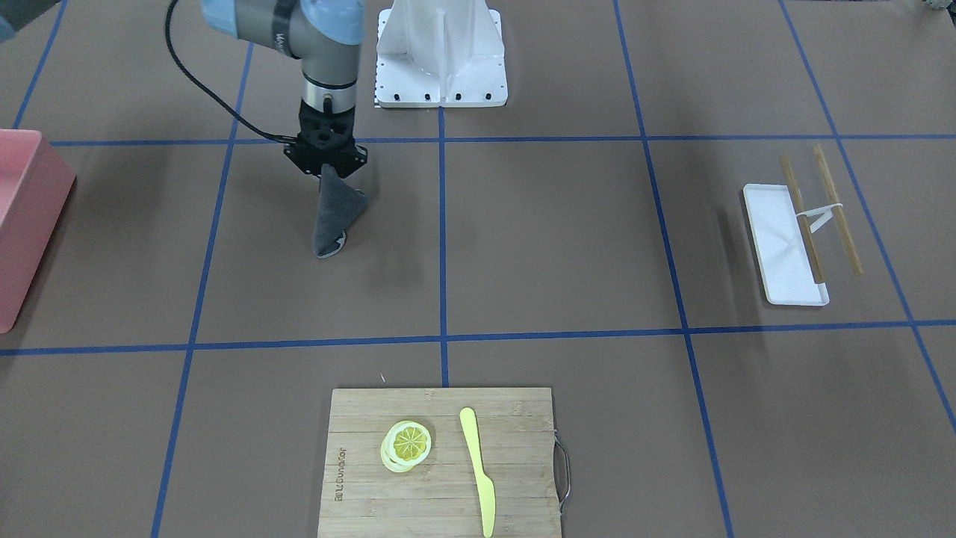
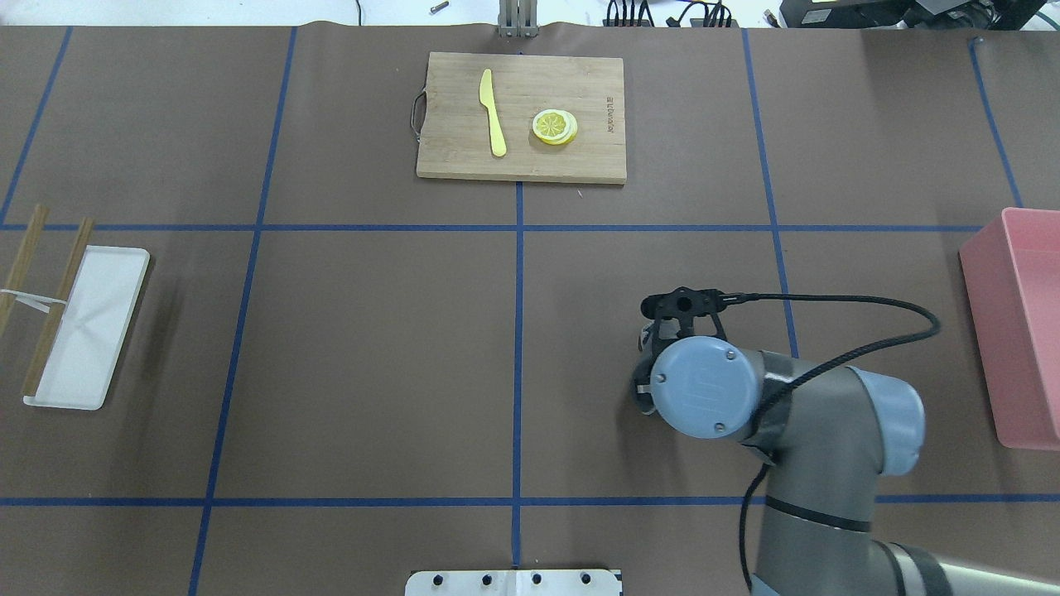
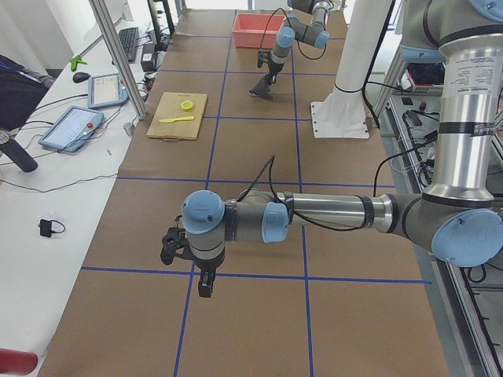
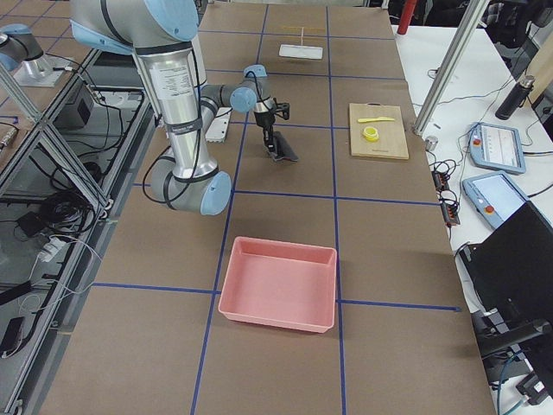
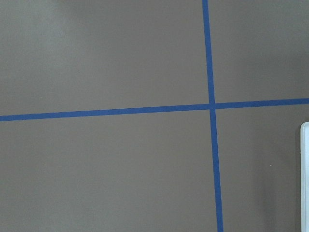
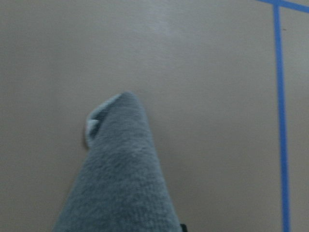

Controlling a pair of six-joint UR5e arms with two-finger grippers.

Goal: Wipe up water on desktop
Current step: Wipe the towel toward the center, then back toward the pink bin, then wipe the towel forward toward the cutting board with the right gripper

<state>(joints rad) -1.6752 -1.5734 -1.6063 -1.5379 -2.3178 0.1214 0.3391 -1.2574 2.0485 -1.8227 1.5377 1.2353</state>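
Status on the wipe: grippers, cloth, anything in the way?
Right gripper shut on grey cloth, tip down by desktop. Left gripper: empty; cannot tell if open or shut. No water visible; nothing near cloth.

The brown taped desktop [image 1: 567, 246] carries a bamboo board [image 1: 441, 493], white tray [image 1: 777, 239] and pink bin [image 1: 26, 217]

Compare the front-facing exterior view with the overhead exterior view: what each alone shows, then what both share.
Front-facing only: the grey cloth hanging from the right gripper, its lower tip at the desktop. Overhead only: cables beyond the desktop's far edge; there the arm hides nearly all the cloth. Both: the cutting board with lemon slice and yellow knife, the white tray with chopsticks, the pink bin.
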